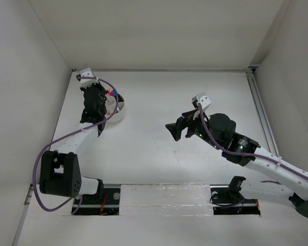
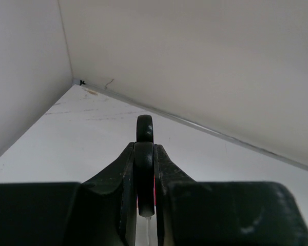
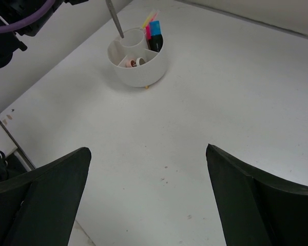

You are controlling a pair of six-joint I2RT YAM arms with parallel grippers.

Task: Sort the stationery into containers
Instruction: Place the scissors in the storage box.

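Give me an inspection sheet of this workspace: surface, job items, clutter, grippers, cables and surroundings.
Surface: white table, a few faint specks.
Job's things: white round container at the far left holds highlighters with pink and blue caps, and small pieces in a wedge; scissors hang blade-down over it, near the central cup.
Clutter: nothing seen.
Grippers: left gripper shut on the scissors' handle; right gripper open, empty, apart from the container.
Cables: purple cables run along both arms.
Surroundings: white walls on three sides; rail along the right edge.
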